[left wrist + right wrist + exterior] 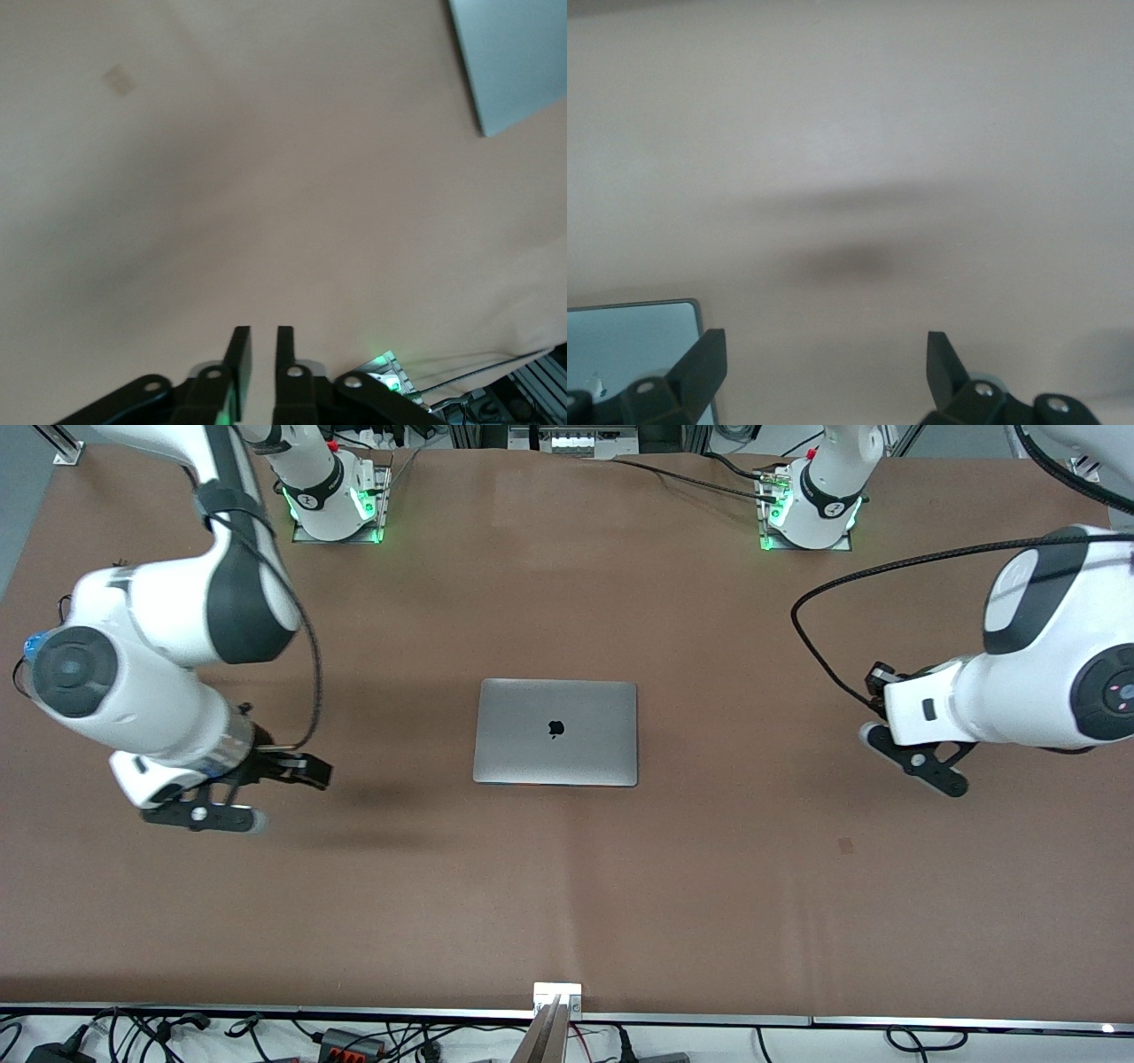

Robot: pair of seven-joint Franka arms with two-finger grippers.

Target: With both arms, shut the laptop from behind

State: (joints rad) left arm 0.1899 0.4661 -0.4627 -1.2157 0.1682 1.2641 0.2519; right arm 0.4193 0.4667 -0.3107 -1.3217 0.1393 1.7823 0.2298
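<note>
**Laptop already shut, both arms clear**

Laptop [555,732] lies flat at mid-bench, lid down, apple logo up; no keyboard showing. Lid looks fully closed, so the closing step reads as done; this is the retreat/end phase, by my judgement.

Right gripper [266,793] hangs high over bare bench [567,584] toward the right arm's end, well apart from laptop. Fingers [700,363] spread wide, nothing btwn them; wrist view catches a laptop corner [633,341] at frame edge.

Left gripper [912,757] sits over bare bench toward the left arm's end, also well apart. Fingers [239,359] nearly together, thin gap only, holding nothing; laptop corner [514,62] visible further off.

Next move, if any: prob. just a check that the lid sits flush w/ base, then park both arms. Nothing to grasp. Any further push should be gentle, straight down on the lid, to avoid sliding the laptop.
</note>
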